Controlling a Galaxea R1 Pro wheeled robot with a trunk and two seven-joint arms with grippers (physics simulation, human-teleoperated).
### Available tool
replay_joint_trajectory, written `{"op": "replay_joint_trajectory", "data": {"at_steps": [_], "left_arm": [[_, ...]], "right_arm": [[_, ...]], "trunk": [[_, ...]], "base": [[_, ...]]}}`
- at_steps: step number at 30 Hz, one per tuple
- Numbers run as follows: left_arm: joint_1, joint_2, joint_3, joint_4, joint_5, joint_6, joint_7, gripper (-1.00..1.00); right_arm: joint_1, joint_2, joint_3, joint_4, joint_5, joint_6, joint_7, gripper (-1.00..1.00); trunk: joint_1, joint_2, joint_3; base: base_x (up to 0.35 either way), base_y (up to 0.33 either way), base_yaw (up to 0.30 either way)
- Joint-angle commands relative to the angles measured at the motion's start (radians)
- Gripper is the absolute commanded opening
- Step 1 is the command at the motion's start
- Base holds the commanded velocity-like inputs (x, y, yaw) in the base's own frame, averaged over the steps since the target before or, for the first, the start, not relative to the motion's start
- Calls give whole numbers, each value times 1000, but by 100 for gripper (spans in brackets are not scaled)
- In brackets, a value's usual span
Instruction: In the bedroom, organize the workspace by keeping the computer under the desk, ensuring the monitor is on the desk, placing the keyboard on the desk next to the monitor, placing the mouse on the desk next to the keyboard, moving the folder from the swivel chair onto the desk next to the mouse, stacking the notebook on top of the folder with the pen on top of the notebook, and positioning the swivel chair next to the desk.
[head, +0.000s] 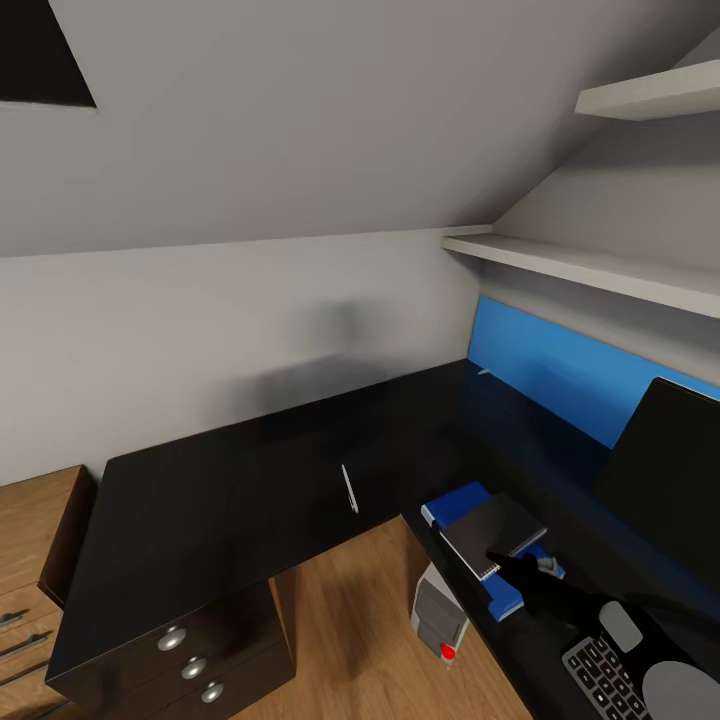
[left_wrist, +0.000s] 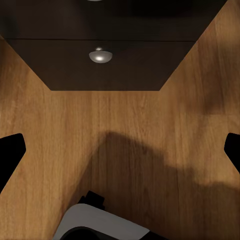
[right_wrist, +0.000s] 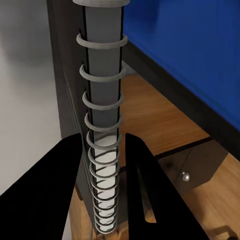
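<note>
From the head camera, the right end effector (head: 520, 572) is clamped on the spiral edge of the notebook (head: 495, 532), which sits above the blue folder (head: 470, 505) on the black desk (head: 230, 510). The pen (head: 349, 488) lies on the desk well apart from the folder, toward the corner. The monitor (head: 670, 470) stands beyond the folder, the mouse (head: 620, 625) and keyboard (head: 605, 675) lie just beside it on the near side, and the computer (head: 438, 608) stands on the floor under the desk edge below the folder. I judge the main risk to be the notebook landing skewed or sliding off the folder if it is let go while tilted, and the arm could nudge the mouse, which is close. No writing can be read anywhere here. In the left wrist camera, the left end effector (left_wrist: 120, 150) has its fingers wide apart, holding nothing, over the wooden floor (left_wrist: 125, 130) near a dark drawer front with a round knob (left_wrist: 100, 55); no label is legible. In the right wrist camera, the two dark fingers (right_wrist: 65, 170) pinch the notebook's wire spiral (right_wrist: 102, 125), a thin grip that could let the notebook swing, with the blue folder (right_wrist: 190, 45) beside it; the notebook carries no readable print.
</note>
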Motion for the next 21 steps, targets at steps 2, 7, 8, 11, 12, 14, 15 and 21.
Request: {"op": "replay_joint_trajectory", "data": {"at_steps": [2, 7, 8, 11, 12, 14, 15, 21], "left_arm": [[-1, 0, 2, 0, -3, -3, 4, 100], [-1, 0, 2, 0, -3, -2, 4, 100], [-1, 0, 2, 0, -3, -2, 4, 100], [-1, 0, 2, 0, -3, -2, 4, 100], [-1, 0, 3, 0, -3, -2, 4, 100], [-1, 0, 3, 0, -3, -2, 4, 100], [-1, 0, 3, 0, -3, -2, 4, 100], [-1, 0, 4, 0, -2, -3, 4, 100]], "right_arm": [[-1, 0, -5, 1, 2, 5, 2, -100], [-1, 0, -5, 2, 2, 5, 2, -100], [-1, 0, -5, 2, 2, 5, 2, -100], [-1, 1, -5, 2, 2, 5, 2, -100], [-1, 0, -5, 2, 2, 5, 2, -100], [-1, 0, -5, 2, 2, 5, 2, -100], [-1, 0, -5, 2, 2, 4, 3, -100], [-1, 1, -5, 1, 2, 4, 3, -100]], "trunk": [[0, -1, -2], [0, -1, -2], [0, -1, -2], [0, -1, -2], [0, -1, -2], [0, -1, -2], [0, -1, -2], [0, -1, -2]], "base": [[0, 0, 0], [0, 0, 0], [0, 0, 0], [0, 0, 0], [0, 0, 0], [0, 0, 0], [0, 0, 0], [0, 0, 0]]}}
